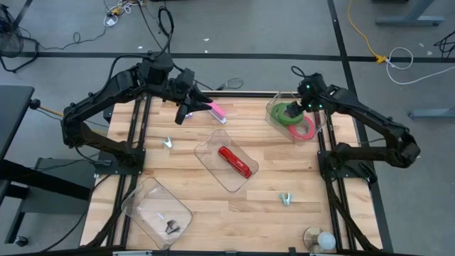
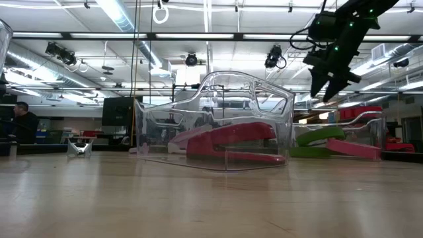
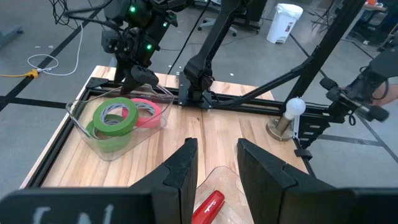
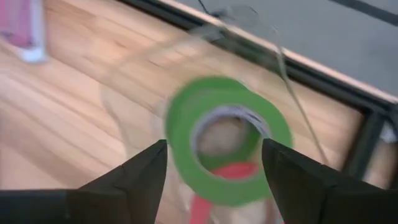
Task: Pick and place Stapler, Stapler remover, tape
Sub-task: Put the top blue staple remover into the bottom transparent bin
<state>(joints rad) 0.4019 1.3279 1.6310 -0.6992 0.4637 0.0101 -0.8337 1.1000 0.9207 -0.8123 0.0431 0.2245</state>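
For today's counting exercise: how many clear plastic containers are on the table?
3: one at the centre holding the red stapler, one at the front left corner, one at the back right holding tape.

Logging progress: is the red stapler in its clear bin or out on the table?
In. The red stapler lies inside the middle clear bin, enclosed by its walls in both views.

A lab (industrial): ceiling ducts [image 2: 125, 20], floor cables [image 1: 370, 43].

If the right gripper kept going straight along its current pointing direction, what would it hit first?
Most likely the top green tape ring. The right gripper, fingers open, points down into the clear container at the table's far right corner, with that ring centred between its fingers. Depth is unclear, so contact distance can't be judged.
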